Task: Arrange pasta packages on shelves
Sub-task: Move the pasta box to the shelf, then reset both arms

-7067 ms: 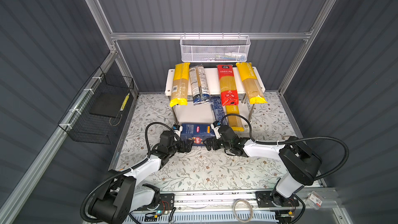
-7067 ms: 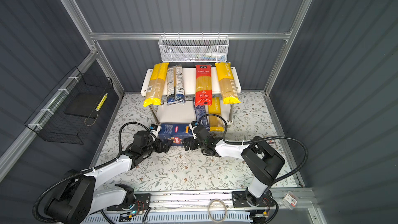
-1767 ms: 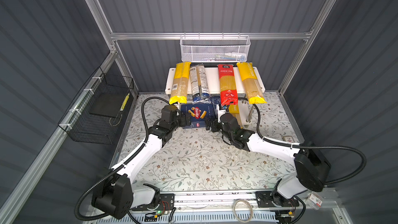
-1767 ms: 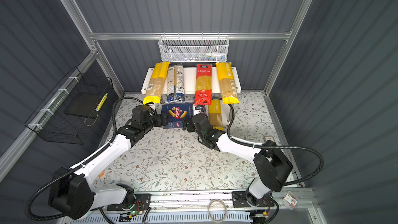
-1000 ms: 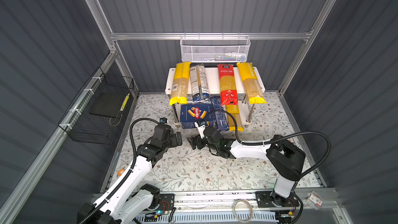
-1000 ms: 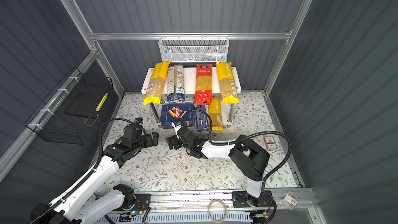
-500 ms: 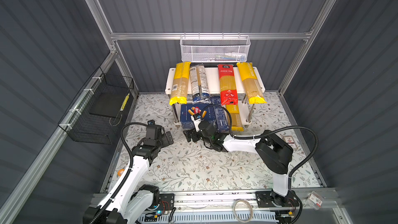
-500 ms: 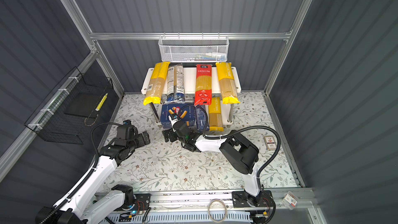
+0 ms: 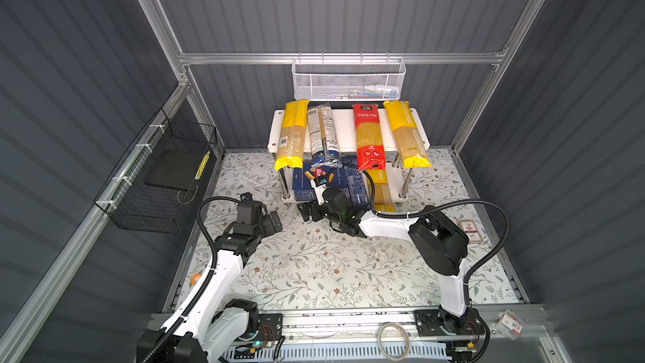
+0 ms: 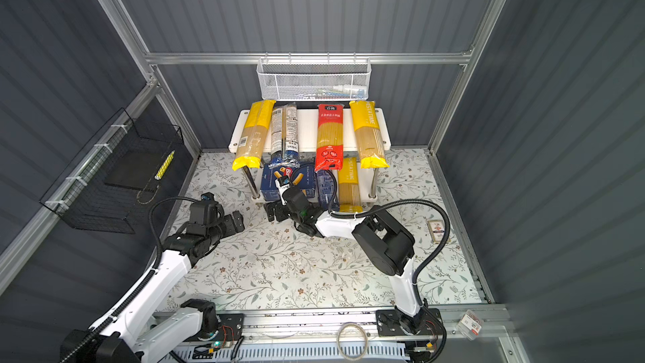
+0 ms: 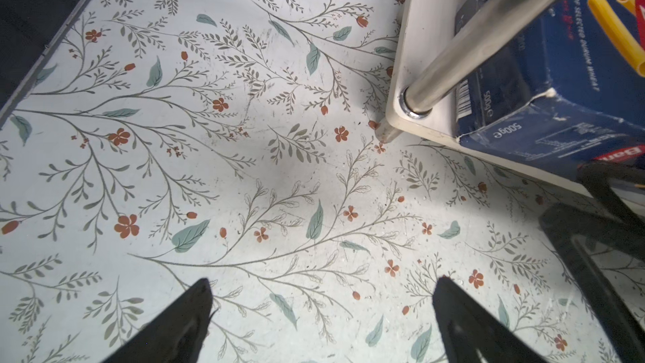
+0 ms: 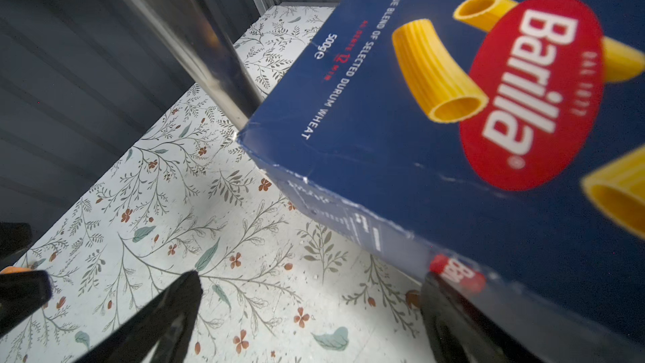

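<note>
In both top views the left gripper (image 9: 272,219) (image 10: 234,222) hangs over the floral mat (image 9: 314,267), its jaws spread wide and empty, apart from the two-tier rack (image 9: 343,130). The right gripper (image 9: 309,211) (image 10: 275,213) sits just in front of the rack's lower board. Its jaws are also spread wide with nothing between them, and its tips are right at the front end of the wide blue Barilla box (image 9: 302,186) (image 10: 268,186).

That box lies at the left end of the lower board. The narrow blue box (image 9: 354,183) (image 10: 324,190) is beside it, and the lower yellow bag (image 9: 382,188) (image 10: 349,186) lies further right.

On the upper board, side by side, lie:
- the left yellow bag (image 9: 291,137)
- the grey-and-dark-blue bag (image 9: 323,137)
- the red bag (image 9: 368,141)
- the right yellow bag (image 9: 406,137)

(All four overhang the front edge and hide the back parts of the packages below.)

A white mesh basket (image 9: 349,80) hangs on the back wall and a black wire basket (image 9: 160,176) on the left wall. A small red-and-white card (image 9: 469,230) lies on the mat near the right wall.

In the left wrist view the two black fingers (image 11: 188,319) stand far apart over bare mat and touch nothing. Ahead are the lower board's corner (image 11: 401,106), a chrome leg (image 11: 471,54) and the Barilla box's end, which reaches slightly past the board's edge.

In the right wrist view one finger (image 12: 167,309) is over the mat. The other is tucked at the box's lower front corner, and it cannot be told whether it touches the box. The same chrome leg (image 12: 195,40) stands at the box's left end.
</note>
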You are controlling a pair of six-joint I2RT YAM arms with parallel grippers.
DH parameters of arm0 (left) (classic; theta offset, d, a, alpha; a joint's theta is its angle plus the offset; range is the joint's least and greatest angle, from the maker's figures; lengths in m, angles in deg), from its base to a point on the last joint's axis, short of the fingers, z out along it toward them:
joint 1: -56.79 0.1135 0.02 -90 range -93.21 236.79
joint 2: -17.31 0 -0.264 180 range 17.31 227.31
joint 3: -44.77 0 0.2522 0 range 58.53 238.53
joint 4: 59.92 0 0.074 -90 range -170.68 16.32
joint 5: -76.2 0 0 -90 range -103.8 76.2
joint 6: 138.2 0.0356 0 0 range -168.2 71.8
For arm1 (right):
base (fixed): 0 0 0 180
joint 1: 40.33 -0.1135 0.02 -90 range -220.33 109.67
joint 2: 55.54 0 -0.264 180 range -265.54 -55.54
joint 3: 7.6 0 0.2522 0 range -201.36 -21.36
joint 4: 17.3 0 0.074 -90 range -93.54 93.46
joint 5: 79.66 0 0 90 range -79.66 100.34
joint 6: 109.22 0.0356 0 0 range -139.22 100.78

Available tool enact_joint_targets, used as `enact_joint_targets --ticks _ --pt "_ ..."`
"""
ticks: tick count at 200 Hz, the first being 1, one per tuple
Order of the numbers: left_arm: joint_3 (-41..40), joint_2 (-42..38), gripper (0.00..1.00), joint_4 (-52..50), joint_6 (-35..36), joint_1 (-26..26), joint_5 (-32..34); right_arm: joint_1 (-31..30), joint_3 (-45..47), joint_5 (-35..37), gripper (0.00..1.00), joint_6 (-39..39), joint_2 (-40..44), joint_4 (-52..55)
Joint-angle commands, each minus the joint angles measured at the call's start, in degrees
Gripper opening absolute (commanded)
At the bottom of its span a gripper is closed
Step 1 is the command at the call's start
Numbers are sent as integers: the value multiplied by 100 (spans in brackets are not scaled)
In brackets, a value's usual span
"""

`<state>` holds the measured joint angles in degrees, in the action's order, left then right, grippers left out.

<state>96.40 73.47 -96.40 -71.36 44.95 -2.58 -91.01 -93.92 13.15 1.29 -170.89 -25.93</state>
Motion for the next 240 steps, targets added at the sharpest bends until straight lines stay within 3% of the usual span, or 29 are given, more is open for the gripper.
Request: enact_joint_targets --ticks 1,44,85,104,129,145,159,170,188,200,227,240 --pt "20 86 100 232 154 32 242 1 8 -144 99 -106 158 95" --pt "79 401 100 826 157 41 620 -270 1301 115 99 -324 1470 231" --pt "-84 550 100 1450 503 67 1366 -259 3213 901 99 229 3886 1161" --pt "-294 710 100 2202 780 85 1626 -154 3684 1614 99 347 5161 2320" --pt "-472 854 100 2914 1358 109 1723 477 3917 2434 99 369 6748 3894" --pt "-687 922 100 3528 1949 117 1387 1033 4234 2885 99 160 7712 4098" --pt "-940 1108 100 4204 2049 134 1379 1599 4363 3497 99 378 8348 4361" --pt "-1020 1386 100 4688 2290 146 1283 2074 4572 3559 99 148 8711 4206" --pt "-1002 1937 100 5200 2599 146 1087 2719 5190 3656 99 -389 8924 3268" --pt "-1054 2312 100 5647 2564 186 1079 3168 5602 3303 99 -728 8747 2441" --pt "-1185 3277 100 6757 2699 384 753 4051 6090 2571 99 -1203 7416 460" --pt "-1191 3391 100 6950 2580 512 252 4279 6282 2261 99 -1384 6582 -816"
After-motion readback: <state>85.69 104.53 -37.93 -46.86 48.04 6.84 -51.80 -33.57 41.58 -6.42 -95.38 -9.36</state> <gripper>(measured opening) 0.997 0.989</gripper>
